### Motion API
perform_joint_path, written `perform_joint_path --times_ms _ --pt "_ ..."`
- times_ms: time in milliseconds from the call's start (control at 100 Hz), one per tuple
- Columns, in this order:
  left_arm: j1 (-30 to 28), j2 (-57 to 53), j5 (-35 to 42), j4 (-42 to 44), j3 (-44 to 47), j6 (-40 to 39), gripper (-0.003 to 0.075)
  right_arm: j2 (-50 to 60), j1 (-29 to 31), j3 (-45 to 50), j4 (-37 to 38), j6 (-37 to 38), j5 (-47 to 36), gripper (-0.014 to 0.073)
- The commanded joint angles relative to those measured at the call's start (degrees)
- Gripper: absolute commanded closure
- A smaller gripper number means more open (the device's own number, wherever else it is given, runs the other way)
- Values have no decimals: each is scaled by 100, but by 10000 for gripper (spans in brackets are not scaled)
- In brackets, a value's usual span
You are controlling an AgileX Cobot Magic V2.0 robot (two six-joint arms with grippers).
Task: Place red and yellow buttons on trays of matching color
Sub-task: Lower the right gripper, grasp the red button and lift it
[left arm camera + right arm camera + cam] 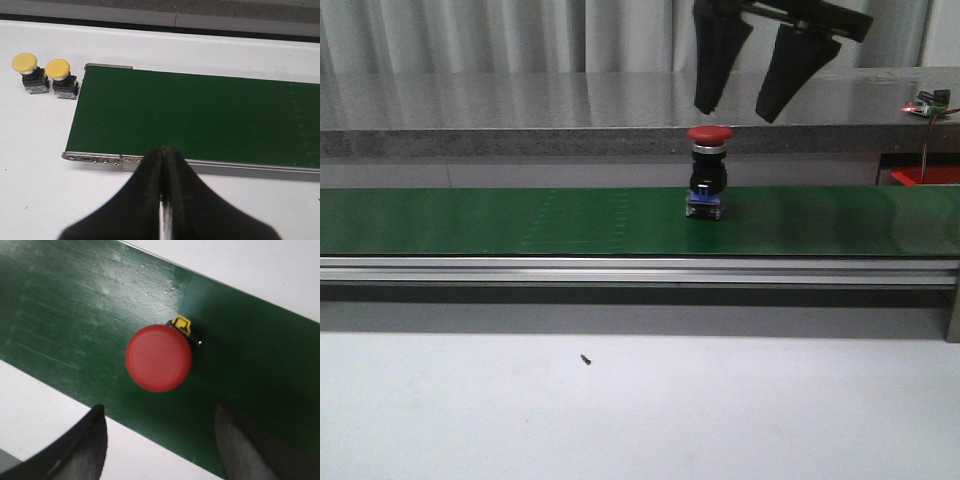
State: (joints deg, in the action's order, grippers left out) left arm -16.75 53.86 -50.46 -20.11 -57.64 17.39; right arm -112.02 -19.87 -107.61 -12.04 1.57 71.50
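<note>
A red button (708,170) stands upright on the green conveyor belt (520,220). My right gripper (738,108) hangs open and empty just above it; in the right wrist view the red cap (158,358) lies ahead of the spread fingers (95,440). My left gripper (164,152) is shut and empty above the near edge of the belt (200,115) near its end. Two yellow buttons (29,73) (62,79) stand side by side on the white table beyond that end of the belt. No tray of either colour is clearly in view.
A red object (925,177) sits at the far right behind the belt, with a small circuit board (926,103) above it. A grey ledge (520,110) runs behind the belt. A small dark screw (586,359) lies on the white table in front.
</note>
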Motion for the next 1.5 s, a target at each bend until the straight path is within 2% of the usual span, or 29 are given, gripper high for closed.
perform_joint_path --times_ms 0,470,540,660,750,950,1180,1310,1490 --pt "14 -82 319 -174 -142 -6 740 219 8 -133 106 0 193 119" --pt "14 -82 319 -174 -142 -6 740 -276 14 -133 197 0 -218 132" --pt "14 -82 319 -174 -142 -6 740 -325 19 -133 228 0 -230 202" --pt "14 -82 319 -174 -142 -6 740 -346 48 -133 251 0 -293 397" --pt "14 -82 319 -174 -142 -6 740 -346 85 -143 251 0 -306 465" --pt "14 -82 319 -174 -142 -6 740 -231 86 -158 256 0 -181 473" --pt "14 -82 319 -174 -142 -6 740 179 174 -158 654 0 -46 473" --pt "14 -82 319 -174 -142 -6 740 408 494 -158 703 0 56 473" --pt "14 -82 319 -174 -142 -6 740 585 1313 -158 703 0 203 473"
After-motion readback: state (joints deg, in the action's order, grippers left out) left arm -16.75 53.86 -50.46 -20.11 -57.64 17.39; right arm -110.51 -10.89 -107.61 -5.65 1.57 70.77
